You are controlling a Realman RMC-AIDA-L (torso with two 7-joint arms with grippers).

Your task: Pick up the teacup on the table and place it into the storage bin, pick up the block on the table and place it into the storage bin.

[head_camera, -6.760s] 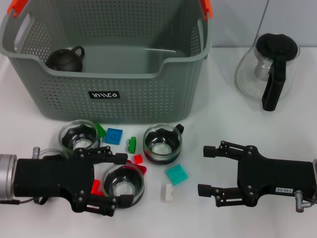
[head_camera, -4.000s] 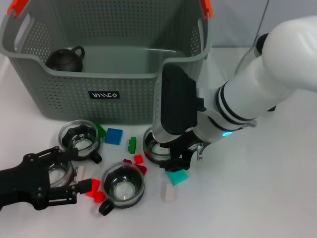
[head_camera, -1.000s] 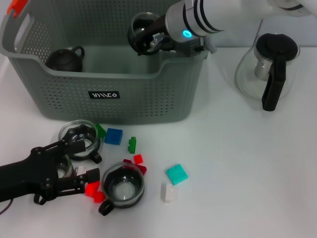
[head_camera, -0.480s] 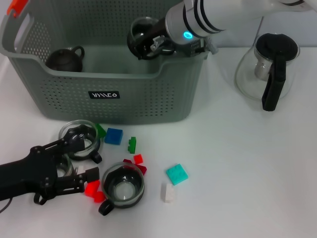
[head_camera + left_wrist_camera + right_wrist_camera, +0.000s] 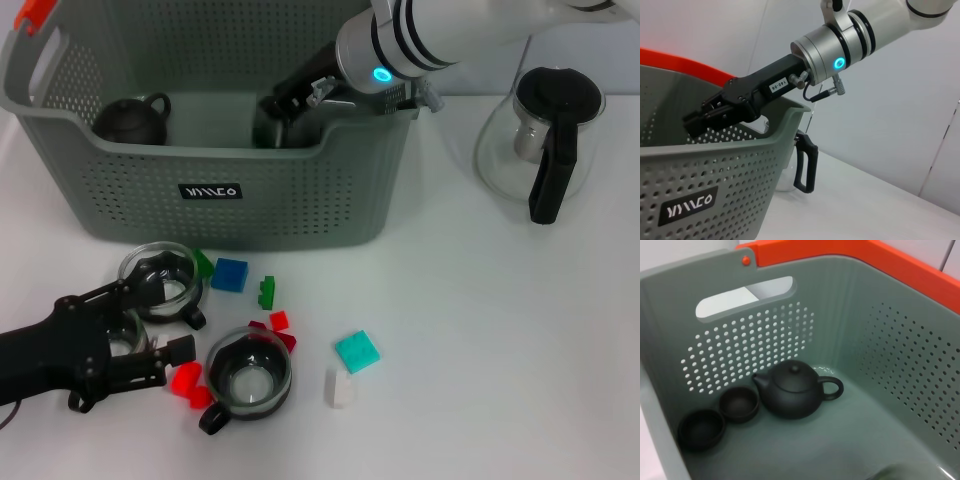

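right pincer (image 5: 268, 125) lowered into storage bin (image 5: 230, 190), letting go of teacup (image 5: 272, 128) | white table (image 5: 480, 330) | left pincer (image 5: 170, 325) wide

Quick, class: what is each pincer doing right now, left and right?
Left pincer: open, holding nothing.
Right pincer: letting go of a glass teacup, inside the storage bin.

Head view down over table; both wrist views close, all 3 sharing the storage bin (image 5: 215, 190).
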